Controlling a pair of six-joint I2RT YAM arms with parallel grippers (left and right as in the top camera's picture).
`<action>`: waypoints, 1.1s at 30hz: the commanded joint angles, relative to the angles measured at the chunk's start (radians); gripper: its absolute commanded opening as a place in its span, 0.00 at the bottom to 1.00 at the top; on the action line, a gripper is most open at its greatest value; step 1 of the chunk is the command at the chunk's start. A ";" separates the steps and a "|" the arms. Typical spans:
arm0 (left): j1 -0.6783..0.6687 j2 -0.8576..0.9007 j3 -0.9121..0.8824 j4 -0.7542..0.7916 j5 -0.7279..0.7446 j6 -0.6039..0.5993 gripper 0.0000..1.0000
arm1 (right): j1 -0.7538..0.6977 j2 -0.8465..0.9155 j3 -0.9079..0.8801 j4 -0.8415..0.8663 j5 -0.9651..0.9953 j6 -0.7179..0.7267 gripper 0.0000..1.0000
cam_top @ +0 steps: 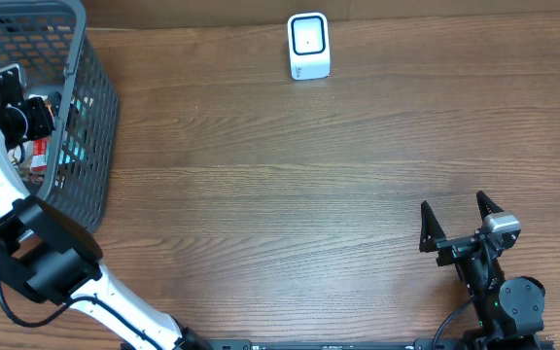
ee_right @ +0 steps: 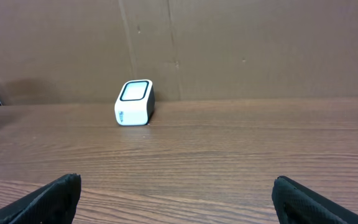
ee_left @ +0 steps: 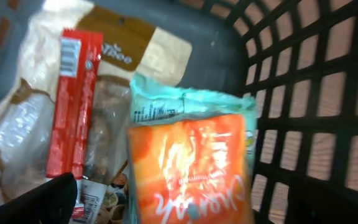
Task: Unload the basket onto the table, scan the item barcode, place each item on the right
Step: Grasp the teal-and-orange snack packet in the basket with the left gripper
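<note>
So the left gripper (cam_top: 27,109) is reaching down into the dark grey plastic mesh basket (cam_top: 100,126) at the far left of the wooden bench (cam_top: 290,194), since that's where the scannable stuff is sitting. A shiny orange packet with a teal top (ee_left: 191,168) is lying nearest, beside a long red wrapper (ee_left: 73,106) and a brown-and-cream bag (ee_left: 148,56). Its jaws are wide apart, not gripping anything. I'm guessing the orange packet is the target. The right gripper (cam_top: 453,207) is held up at the front, jaws spread wide on nothing, probably keeping clear. It's facing the small white scanner box (cam_top: 308,46) at the back edge.
</note>
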 commanded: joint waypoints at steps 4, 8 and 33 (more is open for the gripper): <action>0.000 0.056 0.015 -0.008 -0.009 0.023 1.00 | -0.003 -0.011 -0.010 0.006 0.011 -0.001 1.00; -0.005 0.082 0.015 -0.007 -0.009 0.023 1.00 | -0.003 -0.011 -0.010 0.006 0.011 -0.001 1.00; -0.010 0.115 0.045 -0.038 -0.040 0.023 0.46 | -0.003 -0.011 -0.010 0.006 0.011 -0.001 1.00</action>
